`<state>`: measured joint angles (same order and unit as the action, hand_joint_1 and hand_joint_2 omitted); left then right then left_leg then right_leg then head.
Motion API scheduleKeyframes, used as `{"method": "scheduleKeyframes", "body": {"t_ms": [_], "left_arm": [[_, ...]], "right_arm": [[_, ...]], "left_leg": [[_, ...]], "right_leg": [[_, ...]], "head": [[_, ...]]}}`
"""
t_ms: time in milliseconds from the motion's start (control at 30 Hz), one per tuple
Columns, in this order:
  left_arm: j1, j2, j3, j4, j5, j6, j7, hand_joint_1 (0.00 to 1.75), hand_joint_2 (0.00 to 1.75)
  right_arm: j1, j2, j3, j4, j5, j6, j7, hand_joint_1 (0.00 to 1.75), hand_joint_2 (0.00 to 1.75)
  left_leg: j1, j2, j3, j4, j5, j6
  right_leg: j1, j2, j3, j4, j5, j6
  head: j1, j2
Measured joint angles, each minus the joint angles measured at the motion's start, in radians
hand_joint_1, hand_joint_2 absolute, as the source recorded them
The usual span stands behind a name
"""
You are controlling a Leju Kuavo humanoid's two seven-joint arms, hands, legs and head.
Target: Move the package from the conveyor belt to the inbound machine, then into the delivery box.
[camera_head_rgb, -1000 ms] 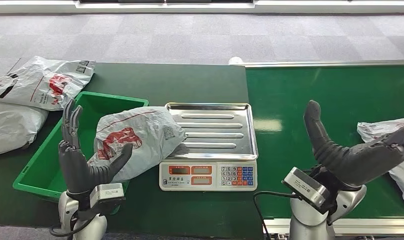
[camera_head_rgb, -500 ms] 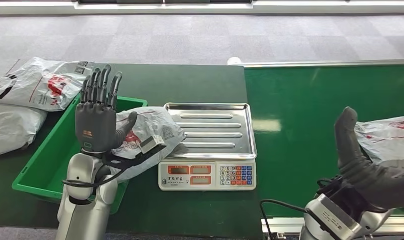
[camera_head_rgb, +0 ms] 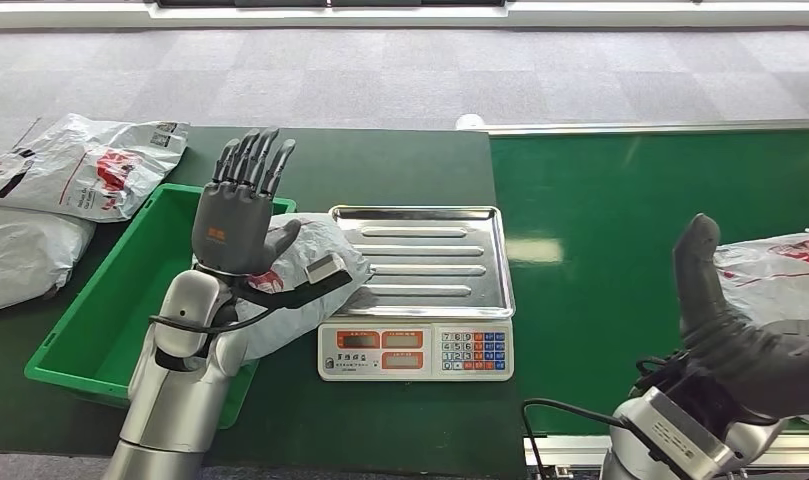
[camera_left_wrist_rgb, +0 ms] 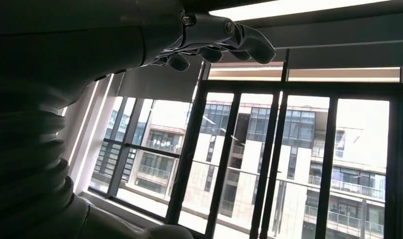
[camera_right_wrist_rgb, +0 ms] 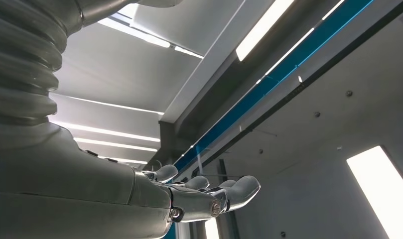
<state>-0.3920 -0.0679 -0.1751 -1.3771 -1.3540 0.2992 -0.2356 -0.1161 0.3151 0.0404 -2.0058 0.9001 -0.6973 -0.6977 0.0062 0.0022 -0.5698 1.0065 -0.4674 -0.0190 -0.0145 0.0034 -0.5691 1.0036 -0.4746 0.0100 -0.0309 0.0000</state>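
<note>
left hand (camera_head_rgb: pixel 235 215): dark grey, orange mark | arms: silver, black cables

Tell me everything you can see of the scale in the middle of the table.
The scale has a shiny ribbed steel tray, empty, over a pale front panel with three orange displays and a coloured keypad. It stands level on the dark table, beside the green belt. A grey package lies against its left edge.

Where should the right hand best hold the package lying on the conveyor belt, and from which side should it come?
Probably the package's near-left bulge, approached from above and the left. It lies flat and soft on the conveyor belt, and the right hand hovers open beside it.
</note>
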Motion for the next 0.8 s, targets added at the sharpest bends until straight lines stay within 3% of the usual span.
{"method": "scheduleKeyframes", "body": {"t_ms": [100, 400, 800], "left_arm": [[-0.021, 0.007, -0.011, 0.035, 0.06, -0.051, -0.031, 0.0, 1.75], [-0.055, 0.057, -0.039, 0.119, 0.337, -0.38, -0.235, 0.0, 1.75], [-0.127, 0.11, -0.073, 0.205, 0.353, -0.403, -0.247, 0.0, 1.75]], "right_arm": [[0.001, 0.0, -0.005, 0.002, -0.004, 0.0, 0.0, 0.0, 1.75], [-0.001, 0.0, -0.013, 0.025, -0.016, 0.003, 0.0, 0.0, 1.75], [-0.001, 0.0, -0.033, 0.056, -0.02, 0.003, 0.0, 0.0, 1.75]], "left_leg": [[0.0, 0.0, 0.0, 0.0, 0.0, 0.0], [0.0, 0.0, 0.0, 0.0, 0.0, 0.0], [0.0, 0.0, -0.001, 0.0, 0.001, -0.001]], "right_leg": [[0.0, 0.0, 0.0, 0.0, 0.0, 0.0], [0.0, 0.0, -0.001, 0.0, 0.0, 0.0], [0.0, 0.0, 0.0, 0.001, 0.0, 0.0]], "head": [[0.0, 0.0], [0.0, 0.0], [0.0, 0.0]]}}
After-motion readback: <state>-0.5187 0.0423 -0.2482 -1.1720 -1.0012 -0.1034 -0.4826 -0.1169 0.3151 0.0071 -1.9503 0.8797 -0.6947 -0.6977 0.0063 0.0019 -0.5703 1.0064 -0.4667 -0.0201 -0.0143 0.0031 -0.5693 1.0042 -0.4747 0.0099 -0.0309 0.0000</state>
